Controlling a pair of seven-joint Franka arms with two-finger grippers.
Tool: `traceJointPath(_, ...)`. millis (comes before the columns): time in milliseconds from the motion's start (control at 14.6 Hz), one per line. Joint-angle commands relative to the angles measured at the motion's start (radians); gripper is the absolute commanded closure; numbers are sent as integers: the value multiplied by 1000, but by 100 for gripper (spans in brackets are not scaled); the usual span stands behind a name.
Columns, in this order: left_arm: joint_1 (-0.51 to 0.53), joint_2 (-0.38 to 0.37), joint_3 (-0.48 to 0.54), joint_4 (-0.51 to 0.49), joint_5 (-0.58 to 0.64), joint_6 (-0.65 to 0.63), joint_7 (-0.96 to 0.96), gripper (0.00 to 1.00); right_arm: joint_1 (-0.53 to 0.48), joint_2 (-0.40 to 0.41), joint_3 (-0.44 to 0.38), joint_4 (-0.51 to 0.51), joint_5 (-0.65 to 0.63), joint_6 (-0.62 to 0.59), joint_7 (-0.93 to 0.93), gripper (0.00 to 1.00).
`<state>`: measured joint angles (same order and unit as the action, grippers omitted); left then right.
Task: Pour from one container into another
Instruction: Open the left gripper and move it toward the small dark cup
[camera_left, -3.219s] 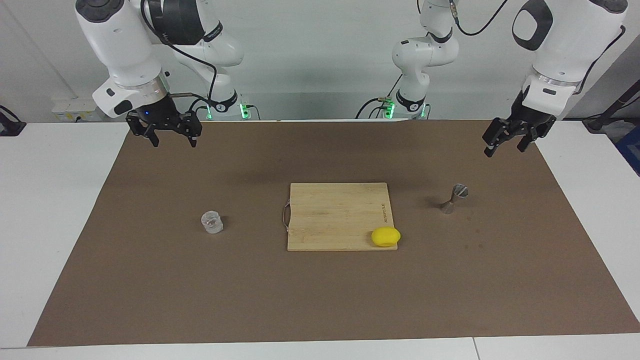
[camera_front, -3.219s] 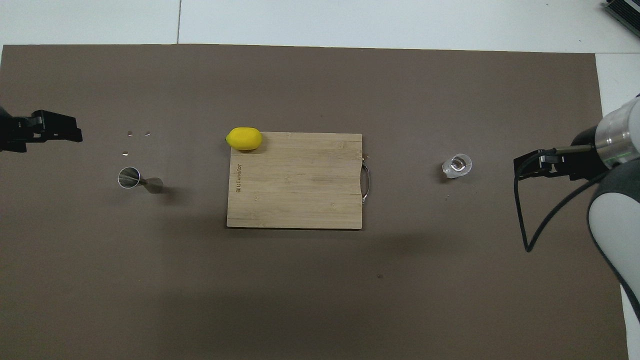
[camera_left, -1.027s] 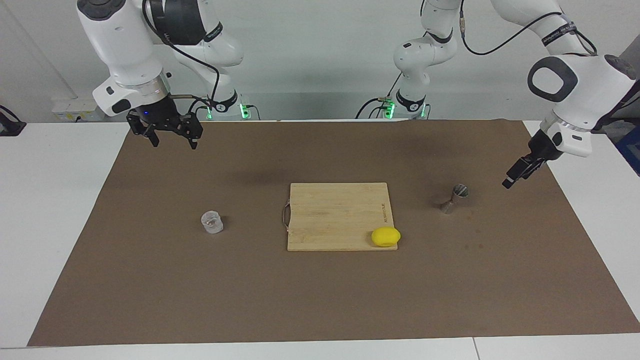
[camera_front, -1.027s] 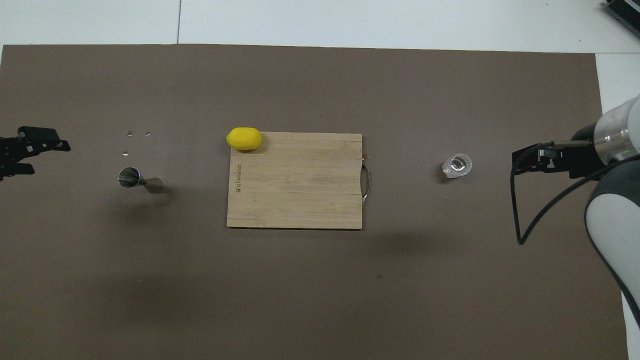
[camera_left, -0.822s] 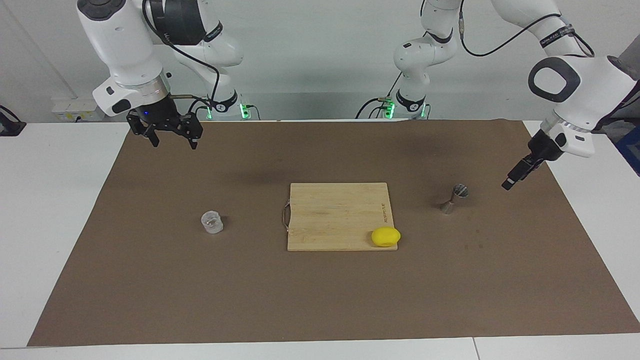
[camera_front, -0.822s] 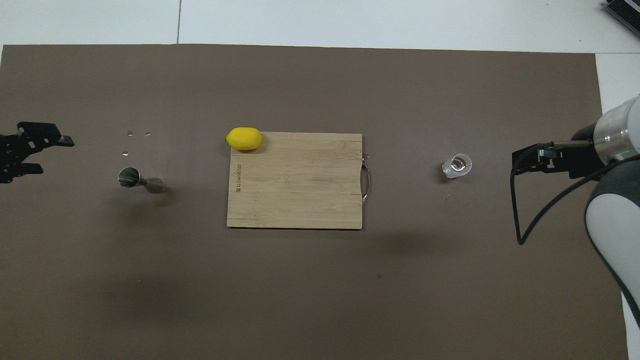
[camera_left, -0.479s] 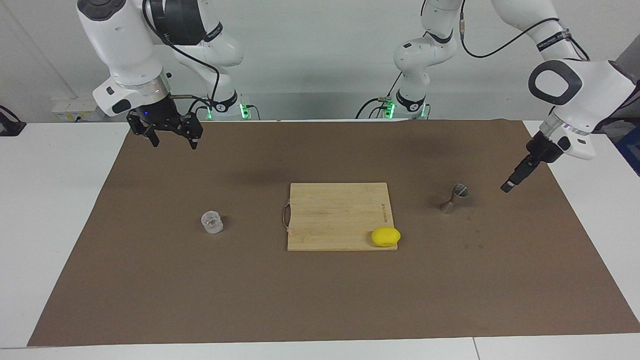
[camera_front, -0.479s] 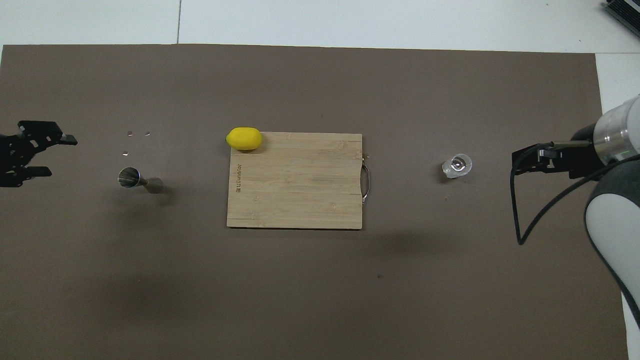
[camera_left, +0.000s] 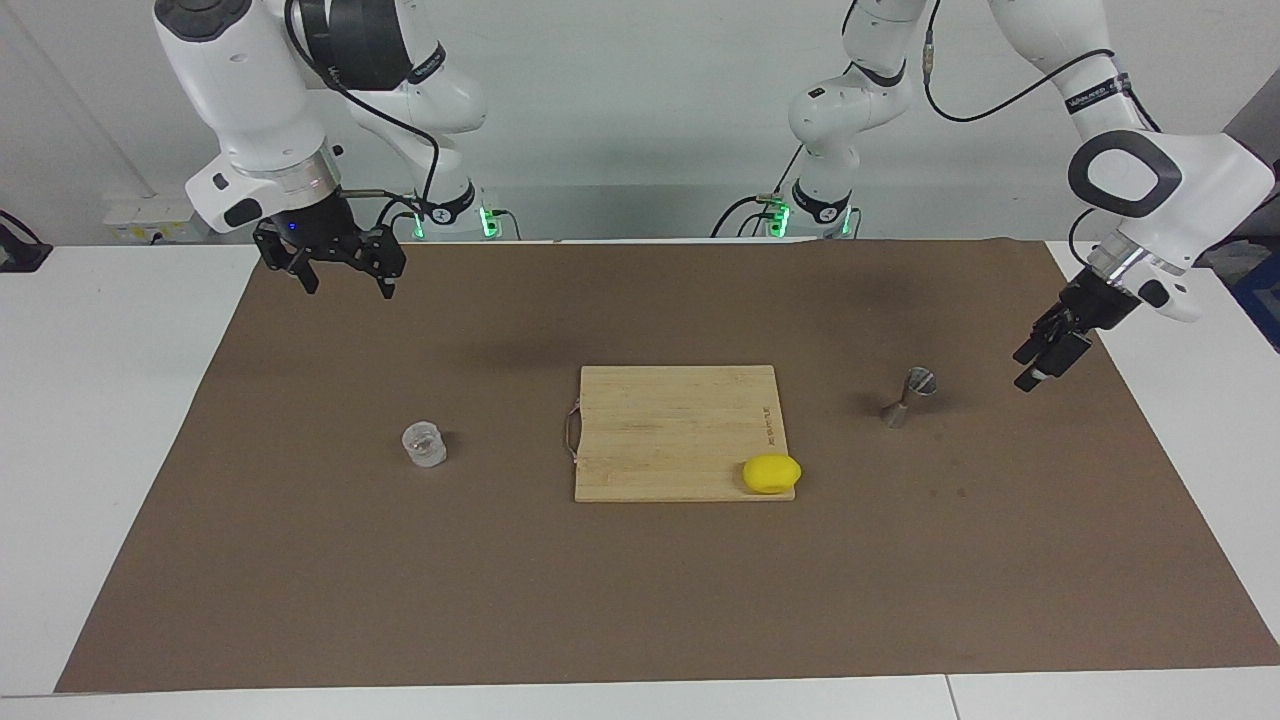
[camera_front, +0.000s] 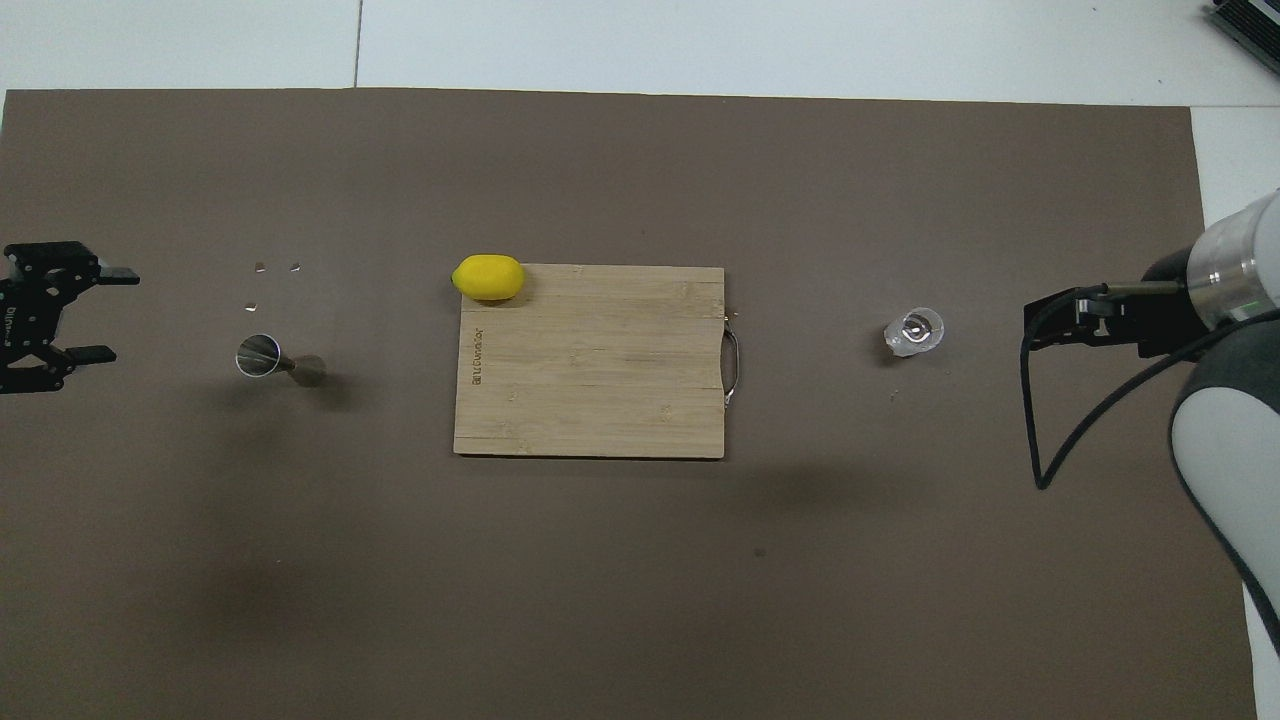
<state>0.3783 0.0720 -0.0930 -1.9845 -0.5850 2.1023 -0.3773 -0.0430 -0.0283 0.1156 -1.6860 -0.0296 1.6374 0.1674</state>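
The clear glass tumbler (camera_left: 424, 444) (camera_front: 914, 331) stands on the brown mat toward the right arm's end. The metal hourglass jigger (camera_left: 908, 397) (camera_front: 280, 362) stands upright toward the left arm's end. My left gripper (camera_left: 1030, 368) (camera_front: 108, 314) hangs open well above the mat beside the jigger, a short gap away, its opening turned toward the jigger. My right gripper (camera_left: 348, 288) (camera_front: 1036, 331) waits open, raised over the mat at its own end, well apart from the tumbler. Both grippers hold nothing.
A wooden cutting board (camera_left: 675, 430) (camera_front: 590, 360) lies in the middle of the mat, between the tumbler and the jigger. A yellow lemon (camera_left: 771, 473) (camera_front: 488, 277) rests on the board's corner farthest from the robots. Small specks (camera_front: 262, 267) dot the mat near the jigger.
The left gripper has turned at the wrist and come down a good way beside the jigger, so its spread fingers now show from above. The right arm, tumbler and jigger have not moved.
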Motion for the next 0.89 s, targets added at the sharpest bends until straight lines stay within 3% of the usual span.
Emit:
traceJointPath(0,13,0,-11,-22,-71,16,-93,0,-14,-19,4,-21,-1,13,7,0)
traceJointPath(342,1,0,-11,-42,-81,41,-150,0,-15,-19,4,-21,-1,13,7,0)
traceJointPath(822,13,-9,-10,-48,-76,-31,-152,0,-15,-19,4,-21,-1,13,7,0)
